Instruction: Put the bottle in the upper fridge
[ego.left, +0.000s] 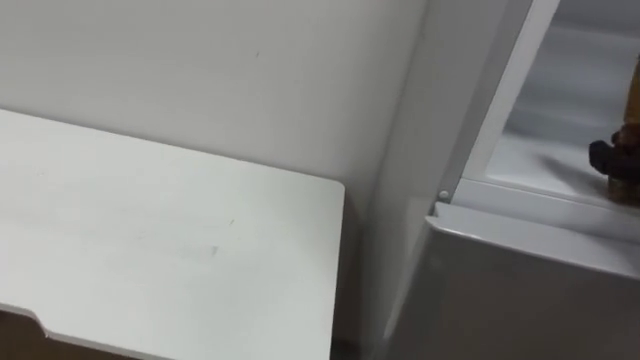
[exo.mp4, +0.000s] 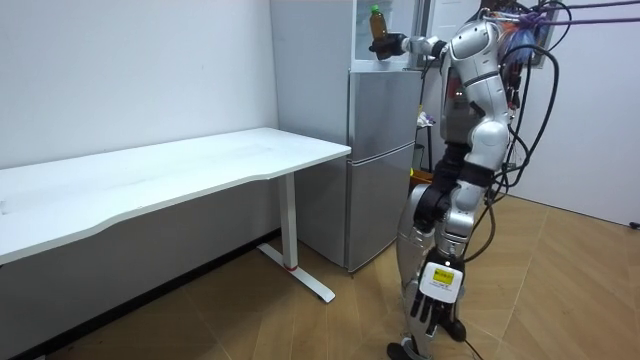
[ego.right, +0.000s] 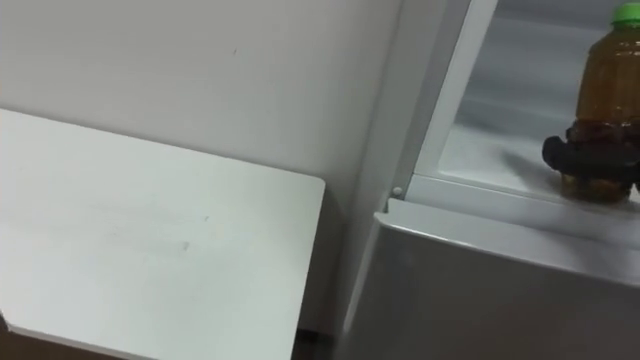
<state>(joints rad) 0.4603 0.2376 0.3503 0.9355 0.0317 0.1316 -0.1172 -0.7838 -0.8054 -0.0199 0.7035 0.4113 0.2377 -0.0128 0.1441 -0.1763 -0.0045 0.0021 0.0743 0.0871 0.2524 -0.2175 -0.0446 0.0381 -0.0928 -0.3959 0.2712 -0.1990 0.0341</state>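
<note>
Table (ego.left: 150, 230) nearest; past it, bottle (ego.right: 610, 90) upright in upper fridge (ego.right: 500, 130), right hand (ego.right: 587, 153) curled round its lower part. Possibly not seated yet: lower gently, then uncurl and draw straight back. Left hand (exo.mp4: 434, 297) hanging low, fingers relaxed.

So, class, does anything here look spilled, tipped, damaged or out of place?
Nothing stands out. The bottle stands upright, cap on, in the open upper fridge, with the right hand curled round it. No spill shows there or on the white table. The left hand hangs open at the robot's side.
</note>
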